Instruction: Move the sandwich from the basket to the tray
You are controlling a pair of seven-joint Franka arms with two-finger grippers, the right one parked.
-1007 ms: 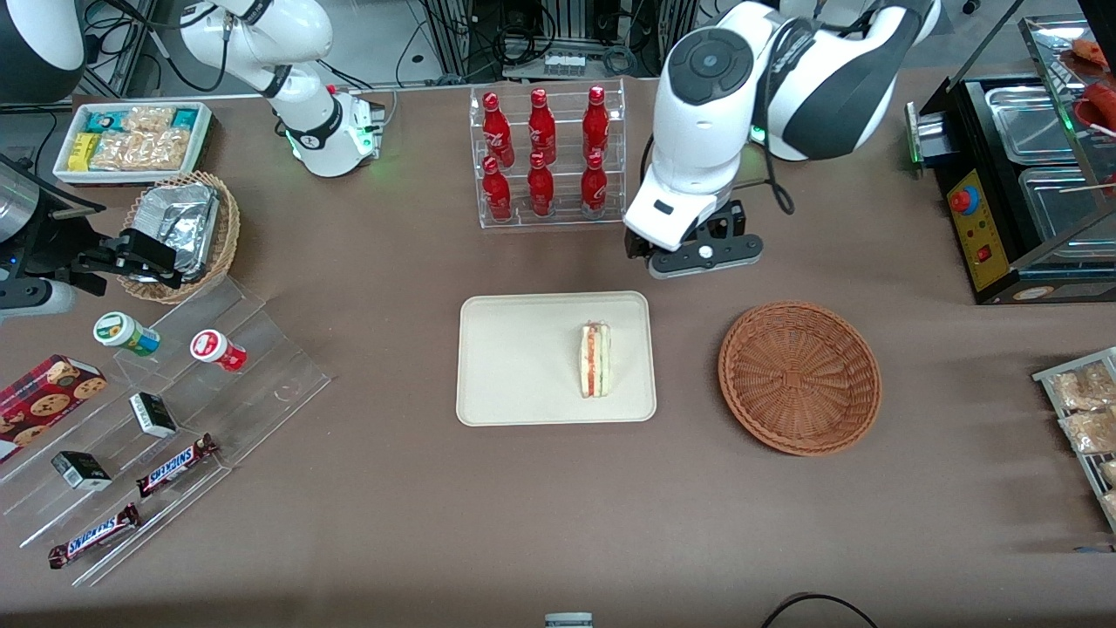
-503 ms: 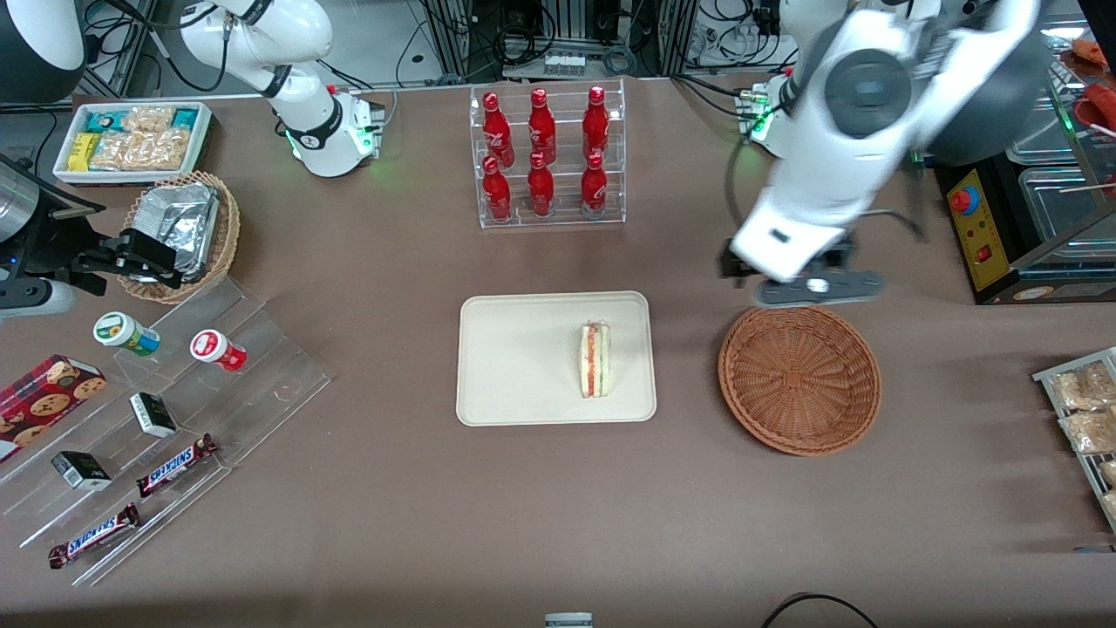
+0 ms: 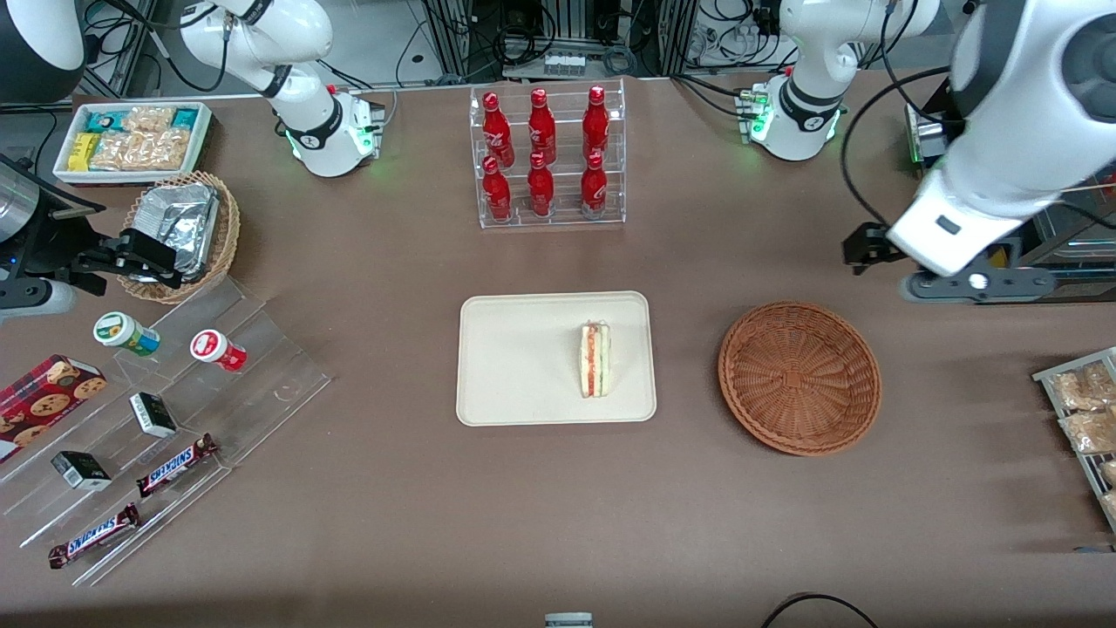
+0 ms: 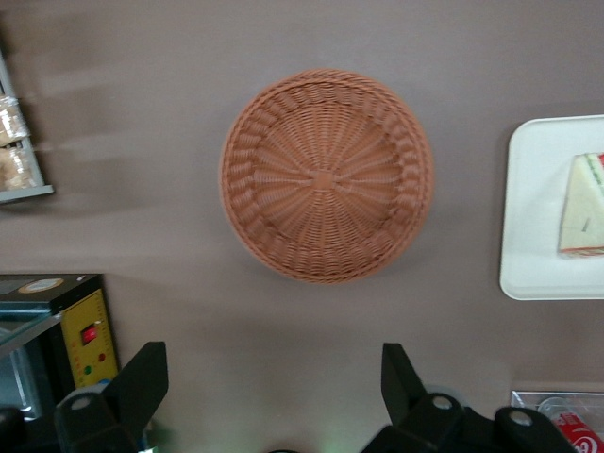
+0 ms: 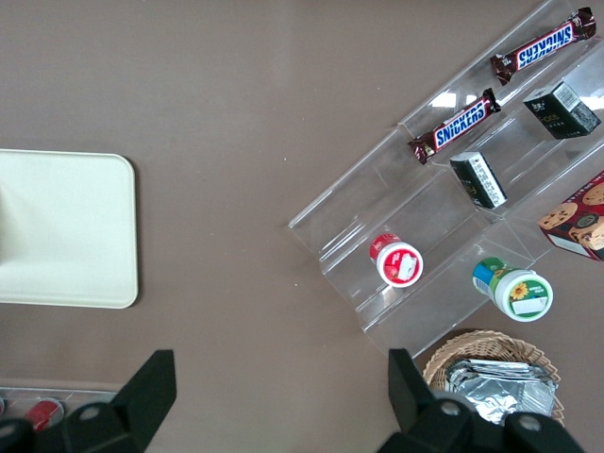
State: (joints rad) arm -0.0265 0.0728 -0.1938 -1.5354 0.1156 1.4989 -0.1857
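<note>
L arm raised; gripper facing down; jaws wide apart

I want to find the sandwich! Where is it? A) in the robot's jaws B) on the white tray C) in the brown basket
B: the sandwich lies on the tray, the basket holds nothing, and the gripper hangs open, holding nothing.
</note>
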